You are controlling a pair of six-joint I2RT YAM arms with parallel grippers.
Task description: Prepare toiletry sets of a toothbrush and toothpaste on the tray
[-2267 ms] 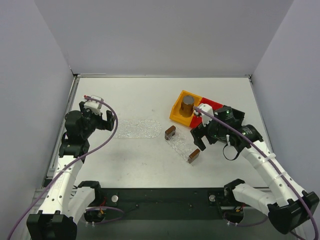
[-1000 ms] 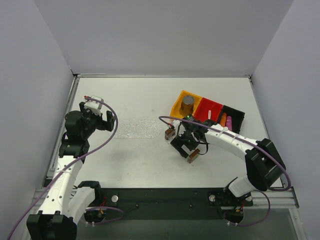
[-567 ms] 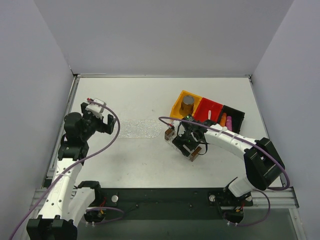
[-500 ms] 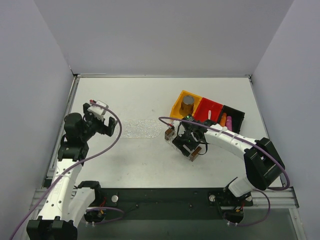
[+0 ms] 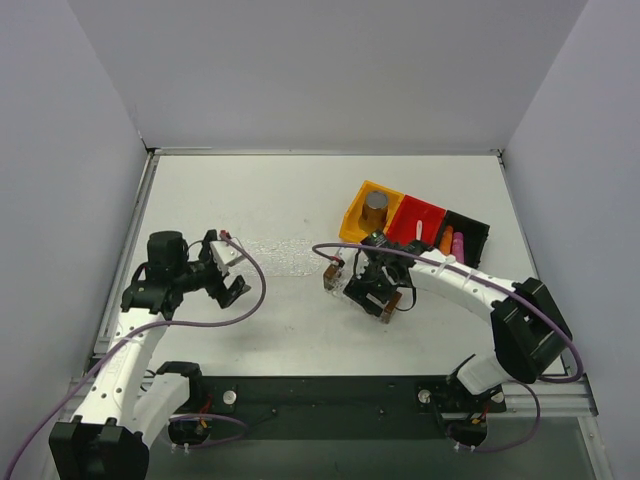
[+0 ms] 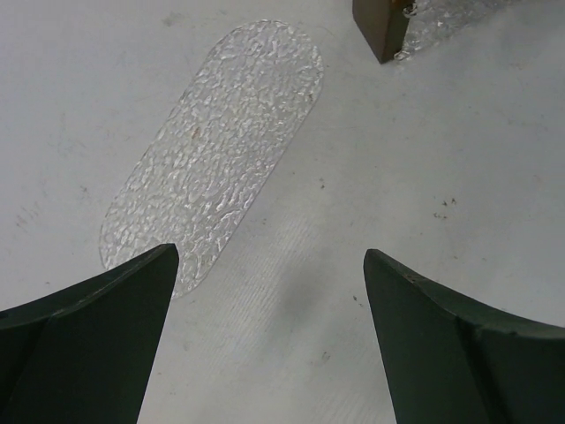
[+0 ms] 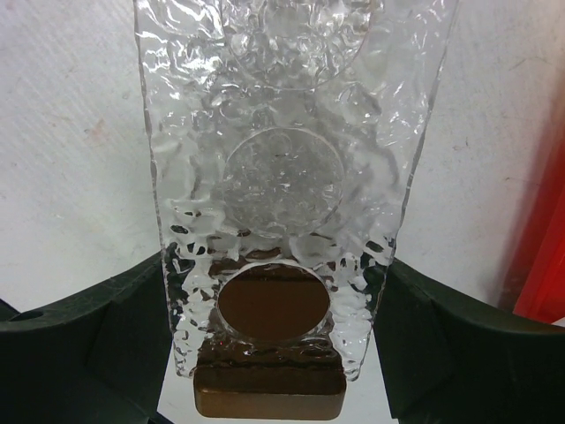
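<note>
The tray, clear crinkled plastic with a brown wooden block at each end, lies mid-table. My right gripper straddles its near end. In the right wrist view the gripper has both fingers pressed against the tray's sides, above its end block. The orange toothpaste and the pink toothpaste lie in a black bin. My left gripper is open and empty over bare table, left of the tray. The toothbrush is in the red bin.
An orange bin holding a metal cylinder and a red bin stand just behind the tray. A flat crinkly clear sheet lies between the two grippers; it also shows in the left wrist view.
The right arm came down onto the tray's near end and closed on it, and the tray shifted slightly left. The left arm swung nearer and to the right, still well above the table.
</note>
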